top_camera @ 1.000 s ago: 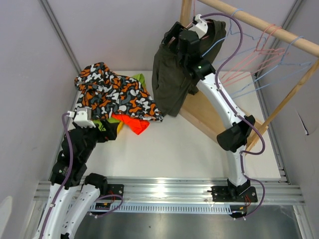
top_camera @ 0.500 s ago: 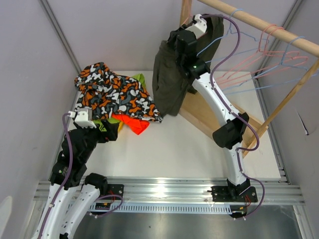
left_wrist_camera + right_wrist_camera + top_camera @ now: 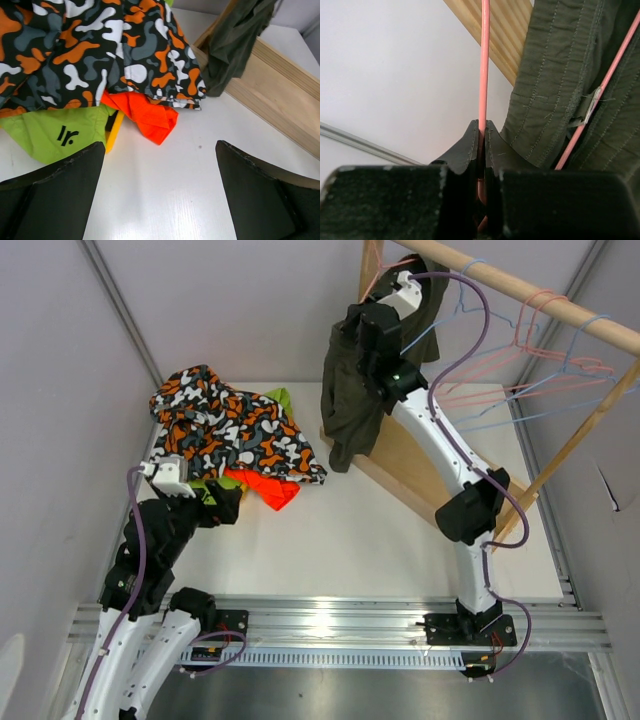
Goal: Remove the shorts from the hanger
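Pinching pink hanger (image 3: 483,75), right hand (image 3: 481,137) clamped, olive shorts (image 3: 555,90) hanging alongside

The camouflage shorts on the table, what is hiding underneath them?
Peeking out beneath the camouflage shorts are lime green shorts and bright orange shorts; anything deeper is covered.

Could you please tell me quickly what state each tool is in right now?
The left tool is open, holding nothing.
The right tool is closed on the pink hanger.
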You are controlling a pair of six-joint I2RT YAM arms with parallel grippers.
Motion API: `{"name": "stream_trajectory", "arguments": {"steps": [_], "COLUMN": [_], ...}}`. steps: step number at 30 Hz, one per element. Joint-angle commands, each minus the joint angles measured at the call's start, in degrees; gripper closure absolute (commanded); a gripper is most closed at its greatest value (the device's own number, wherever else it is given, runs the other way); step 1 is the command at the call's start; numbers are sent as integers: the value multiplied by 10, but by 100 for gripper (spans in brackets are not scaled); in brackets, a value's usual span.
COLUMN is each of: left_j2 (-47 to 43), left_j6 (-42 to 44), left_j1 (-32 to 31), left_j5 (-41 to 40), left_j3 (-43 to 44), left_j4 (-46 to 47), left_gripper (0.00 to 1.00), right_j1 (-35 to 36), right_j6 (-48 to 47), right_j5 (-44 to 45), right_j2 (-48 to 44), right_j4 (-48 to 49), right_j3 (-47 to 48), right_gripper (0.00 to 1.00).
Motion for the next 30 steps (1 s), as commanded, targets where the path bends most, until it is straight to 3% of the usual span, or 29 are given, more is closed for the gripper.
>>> {"name": "stream_trajectory", "arguments": {"steps": [1,6,12,17,24,30], "left_j2": [1,14,102,219,336,366], "left_j6": [5,12,-9,-9,16,18], "left_j1": [-12,-30,-61,-130,-236,-247], "left_j5": [104,178,217,233,217,182], "left_j3": [2,4,31,91,205,214], "left_j4": [42,108,264,396,455,468], "left_gripper": [1,1,1,1,1,1], "right_j1": [9,35,49,76,126,131], "right_j6": [-3,20,87,147,158,178], "right_j5": [-1,12,-18,-52,-60,-58], "right_j2": [-108,-186,-278,-324,-350,-394], "right_j4": [60,44,30,30,20,18], "right_j3": [-24,-98,-213,-277,-292,-318], "right_gripper": [100,100,100,100,100,100]}}
